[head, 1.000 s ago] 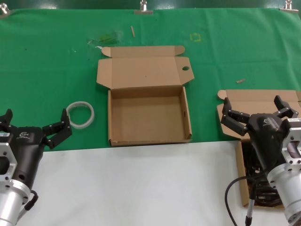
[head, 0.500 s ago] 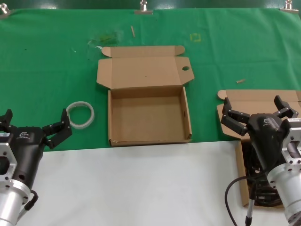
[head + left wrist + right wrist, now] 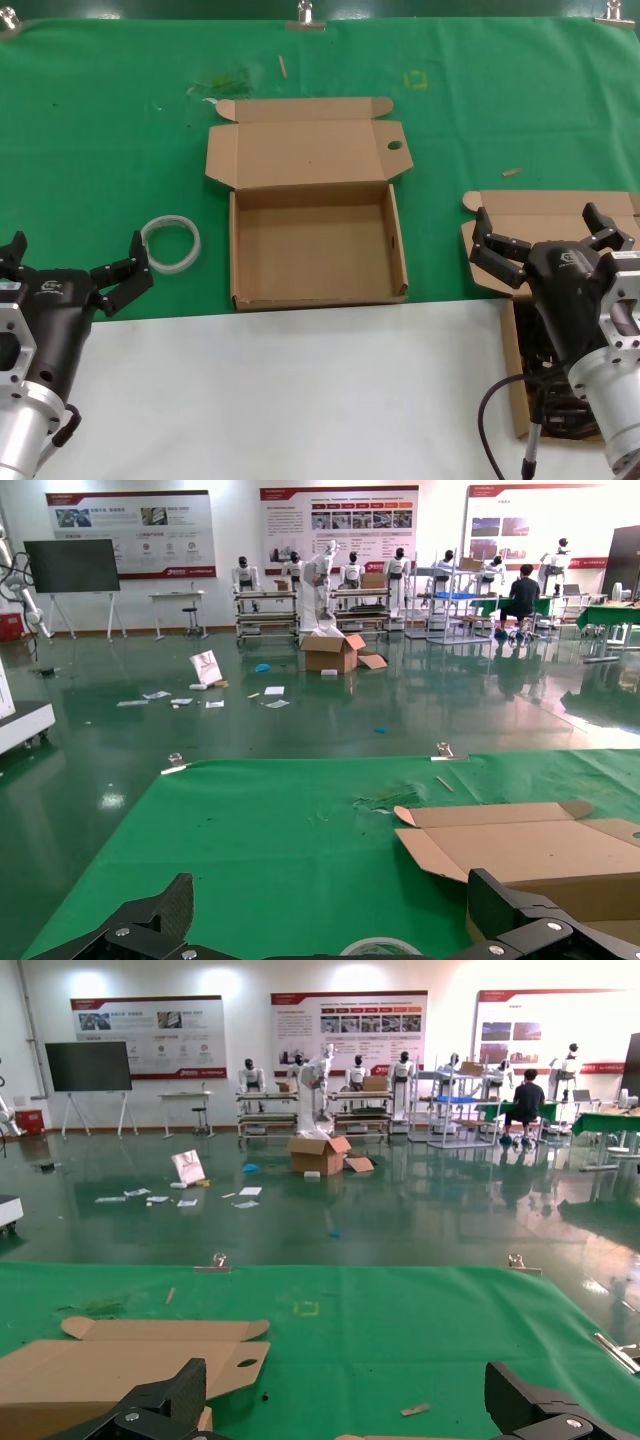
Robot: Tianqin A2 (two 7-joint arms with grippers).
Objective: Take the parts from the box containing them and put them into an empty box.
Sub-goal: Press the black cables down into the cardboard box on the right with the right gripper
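The empty box [image 3: 312, 250] lies open mid-table on the green cloth, and its lid has a side flap pierced by a round hole [image 3: 394, 146]. At the right edge is the box containing the parts [image 3: 540, 208], largely covered by my right arm. Black coiled cables [image 3: 558, 408] show inside it below the wrist. My right gripper [image 3: 545, 232] hovers open over that box's lid, holding nothing. My left gripper [image 3: 75, 262] stands open at the near left, empty. The holed flap [image 3: 130, 1365] also shows in the right wrist view, beyond the open right gripper [image 3: 350, 1400].
A white ring [image 3: 171, 243] lies on the cloth just ahead of the left gripper [image 3: 330, 920], and its edge [image 3: 380, 947] shows between the fingers. A small chip [image 3: 511, 172] lies behind the right box. White tabletop fills the near side.
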